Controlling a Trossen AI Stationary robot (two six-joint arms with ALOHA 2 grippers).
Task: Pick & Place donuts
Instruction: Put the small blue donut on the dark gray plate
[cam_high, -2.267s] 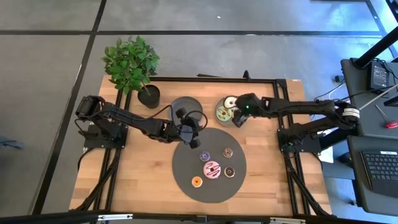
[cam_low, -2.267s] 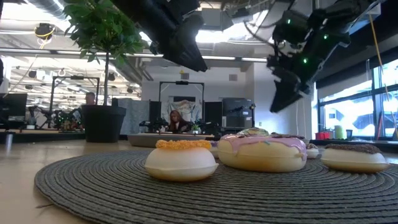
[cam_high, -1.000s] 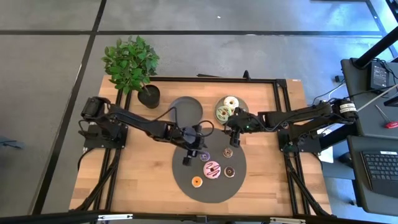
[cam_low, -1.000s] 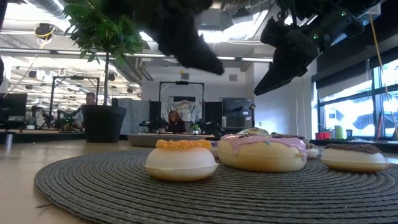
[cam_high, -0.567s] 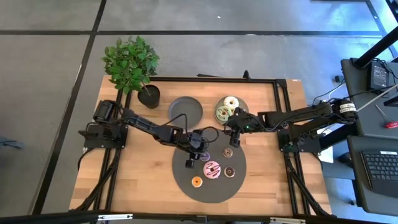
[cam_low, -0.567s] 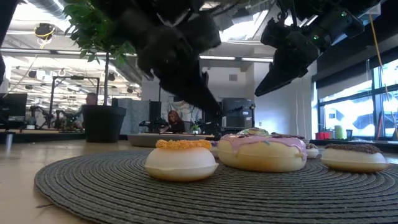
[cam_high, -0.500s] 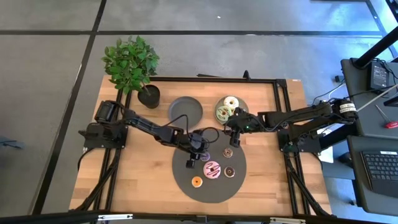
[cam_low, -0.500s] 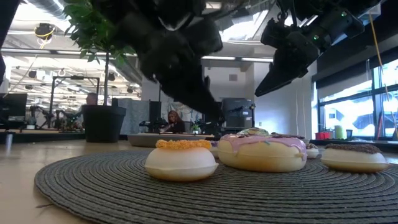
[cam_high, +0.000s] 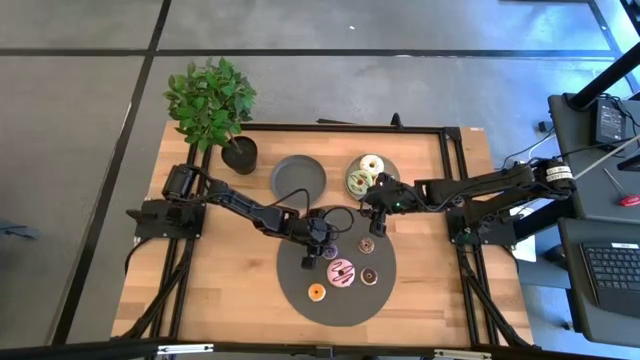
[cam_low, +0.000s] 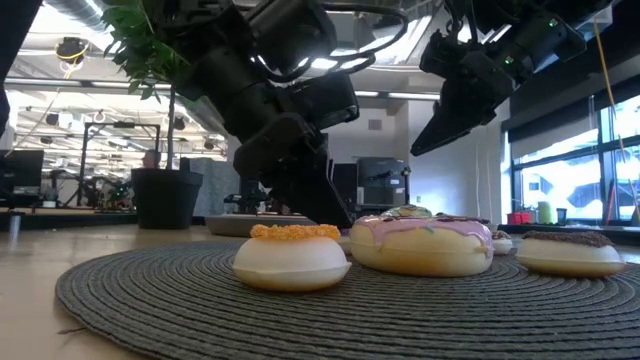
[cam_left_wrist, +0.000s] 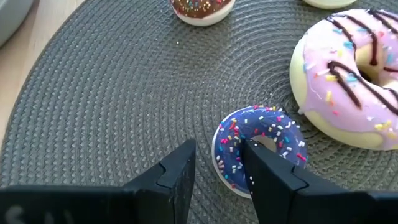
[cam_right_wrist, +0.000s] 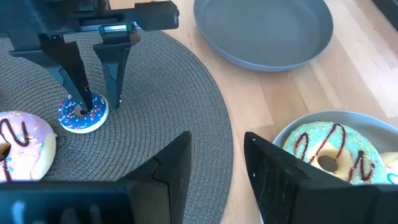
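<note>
Five donuts lie flat on the dark round mat (cam_high: 300, 280): a blue-purple sprinkled one (cam_left_wrist: 261, 149), a large pink one (cam_high: 342, 271), an orange one (cam_low: 290, 255) and two brown ones (cam_high: 369, 276). Two more, a green-iced one (cam_right_wrist: 326, 152) and a white one (cam_high: 371, 163), sit on the right grey plate (cam_high: 392, 172). My left gripper (cam_left_wrist: 217, 155) is open, down at the mat, straddling the blue-purple donut's rim: one finger in the hole, one outside. My right gripper (cam_right_wrist: 217, 162) hangs open above the mat's far right edge. My left gripper comes from above, pointing down. One finger (cam_left_wrist: 252, 158) stands in the blue-purple donut's hole and the other (cam_left_wrist: 183, 168) outside its rim (cam_left_wrist: 222, 149). The donut lies flat on the mat. Whether either finger touches it, I cannot tell.
An empty grey plate (cam_high: 298, 175) sits on the far side of the mat, left of the plate with donuts. A potted plant (cam_high: 215, 105) stands at the table's far left corner. Bare wood (cam_high: 220, 290) shows left and right of the mat.
My left gripper has come down from above the mat and shifted slightly toward the near edge, ending at the blue-purple donut with its fingers reaching the mat. The donuts have stayed where they were.
</note>
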